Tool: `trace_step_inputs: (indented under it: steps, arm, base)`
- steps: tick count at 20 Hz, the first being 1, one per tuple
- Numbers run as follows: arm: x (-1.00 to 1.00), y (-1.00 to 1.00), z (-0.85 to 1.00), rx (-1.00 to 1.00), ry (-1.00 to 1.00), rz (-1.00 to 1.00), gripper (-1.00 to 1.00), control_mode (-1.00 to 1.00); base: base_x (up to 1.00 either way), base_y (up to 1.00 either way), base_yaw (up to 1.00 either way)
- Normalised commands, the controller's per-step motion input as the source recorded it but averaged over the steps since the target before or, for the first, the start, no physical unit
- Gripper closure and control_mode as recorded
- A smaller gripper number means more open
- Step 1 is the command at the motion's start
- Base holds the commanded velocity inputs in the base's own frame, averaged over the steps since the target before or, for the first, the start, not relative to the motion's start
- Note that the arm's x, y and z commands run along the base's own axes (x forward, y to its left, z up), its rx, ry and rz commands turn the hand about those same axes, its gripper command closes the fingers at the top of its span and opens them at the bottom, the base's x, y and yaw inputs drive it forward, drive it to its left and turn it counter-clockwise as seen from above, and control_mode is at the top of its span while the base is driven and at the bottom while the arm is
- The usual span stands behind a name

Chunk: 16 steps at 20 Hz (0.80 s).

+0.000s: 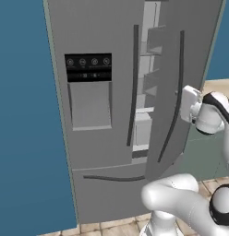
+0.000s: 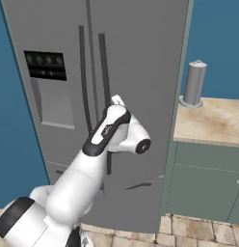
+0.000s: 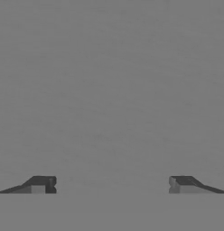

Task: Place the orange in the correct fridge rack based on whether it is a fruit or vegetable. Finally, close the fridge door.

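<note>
We hold our arm (image 2: 78, 173) bent, hand against the fridge door (image 1: 169, 92) (ajar). Our gripper (image 3: 112, 185) faces grey panel, jaws spread wide, empty.

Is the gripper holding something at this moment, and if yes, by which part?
Nothing is held. The gripper stands open with nothing between its fingertips, facing the plain grey outer face of the fridge door.

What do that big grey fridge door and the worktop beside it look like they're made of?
The tall plain grey fridge door looks like matte brushed metal, evenly grey with no gloss, though it is only rendered. The beige mottled counter top looks like polished stone or laminate, judging by its speckled pattern.
</note>
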Motion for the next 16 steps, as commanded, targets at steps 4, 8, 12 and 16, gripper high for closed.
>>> trace_step_inputs:
  steps: [4,8,12,16]
  arm:
    - [0.13,0.06,0.26,-0.06,0.0,-0.26,-1.0,-1.0]
    - [0.26,0.03,0.22,-0.04,0.0,-0.23,-1.0,-1.0]
    - [0.47,0.0,0.19,0.0,0.03,-0.15,-1.0,-1.0]
    - [0.54,0.0,0.17,0.0,0.07,-0.09,-1.0,-1.0]
  base:
    - [0.0,0.0,0.0]
    - [0.0,0.0,0.0]
    - [0.0,0.0,0.0]
    - [0.0,0.0,0.0]
